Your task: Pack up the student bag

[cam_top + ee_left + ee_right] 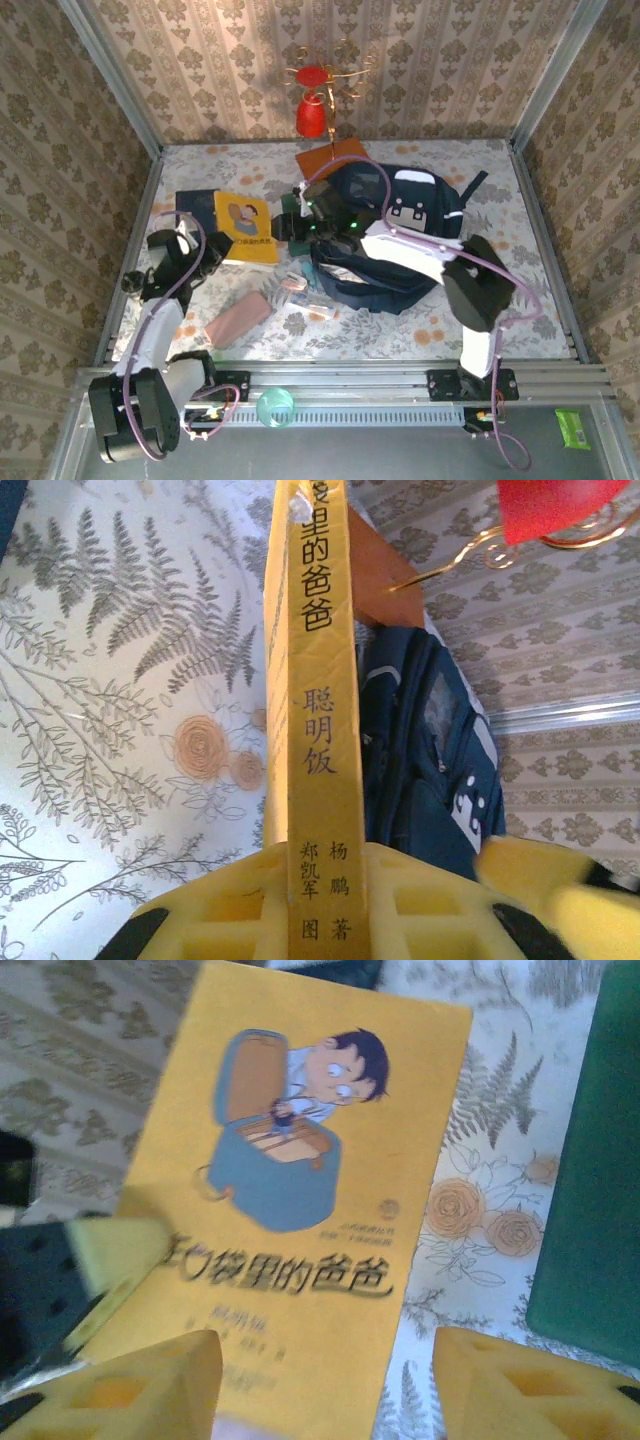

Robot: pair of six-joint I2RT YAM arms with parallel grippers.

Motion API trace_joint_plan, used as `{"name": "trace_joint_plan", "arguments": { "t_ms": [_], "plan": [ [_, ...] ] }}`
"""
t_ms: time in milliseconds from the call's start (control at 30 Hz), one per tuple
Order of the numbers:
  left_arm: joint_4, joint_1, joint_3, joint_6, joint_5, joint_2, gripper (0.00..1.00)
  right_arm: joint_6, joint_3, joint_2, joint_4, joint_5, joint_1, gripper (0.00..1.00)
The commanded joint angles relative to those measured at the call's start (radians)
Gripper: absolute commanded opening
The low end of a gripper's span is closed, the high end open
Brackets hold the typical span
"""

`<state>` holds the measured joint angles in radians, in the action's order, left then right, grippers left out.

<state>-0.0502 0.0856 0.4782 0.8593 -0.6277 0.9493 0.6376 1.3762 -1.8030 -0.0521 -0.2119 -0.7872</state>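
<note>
A yellow picture book [245, 228] lies left of the student bag [430, 205], a big navy backpack with white patches at mid-table. My left gripper [213, 252] is shut on the book's near left edge. In the left wrist view the book's spine [322, 740] is clamped between the yellow fingers [240, 900] of the left gripper [325, 865], and the bag [430, 770] lies behind it. My right gripper [295, 228] reaches over the bag to the book's right side. It stands open [325, 1345] over the book's cover [300, 1160], its fingers [530, 1380] apart and holding nothing.
A dark blue flat book [195, 203] lies left of the yellow one. A pink pencil case [238, 320] and small loose items [295, 282] lie in front. An orange board [330, 155] and a red ornament [312, 115] stand at the back. A dark green flat thing [590, 1160] borders the yellow book's right.
</note>
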Motion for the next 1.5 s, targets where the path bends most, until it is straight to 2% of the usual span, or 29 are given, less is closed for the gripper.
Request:
{"name": "trace_joint_plan", "arguments": {
  "t_ms": [0, 100, 200, 400, 567, 733, 867, 1000, 1267, 1467],
  "plan": [
    [0.065, -0.008, 0.116, -0.067, -0.043, -0.058, 0.00, -0.303, -0.070, 0.149, -0.241, 0.079, -0.016, 0.64],
    [0.144, -0.044, 0.184, -0.101, -0.090, -0.054, 0.00, -0.470, -0.159, 0.259, -0.401, 0.183, -0.017, 0.68],
    [0.211, -0.100, 0.246, -0.134, -0.105, -0.040, 0.00, -0.560, -0.230, 0.329, -0.494, 0.253, -0.017, 0.71],
    [0.313, -0.186, 0.316, -0.202, -0.127, -0.004, 0.00, -0.601, -0.280, 0.318, -0.521, 0.290, -0.008, 0.72],
    [0.336, -0.201, 0.306, -0.217, -0.138, -0.015, 0.00, -0.599, -0.284, 0.261, -0.499, 0.350, 0.001, 0.68],
    [0.372, -0.205, 0.306, -0.233, -0.186, -0.028, 0.00, -0.611, -0.281, 0.215, -0.494, 0.361, 0.007, 0.53],
    [0.399, -0.212, 0.297, -0.242, -0.236, -0.041, 0.00, -0.609, -0.284, 0.195, -0.497, 0.361, 0.013, 0.29],
    [0.430, -0.230, 0.275, -0.253, -0.271, -0.079, 0.00, -0.585, -0.249, 0.228, -0.535, 0.351, 0.017, 0.14],
    [0.400, -0.288, 0.199, -0.195, -0.392, -0.140, 0.00, -0.492, -0.113, 0.374, -0.596, 0.274, 0.096, 0.03],
    [0.343, -0.344, 0.150, -0.141, -0.428, -0.147, 0.00, -0.470, 0.028, 0.374, -0.669, 0.365, 0.158, 0.01]
  ]
}}
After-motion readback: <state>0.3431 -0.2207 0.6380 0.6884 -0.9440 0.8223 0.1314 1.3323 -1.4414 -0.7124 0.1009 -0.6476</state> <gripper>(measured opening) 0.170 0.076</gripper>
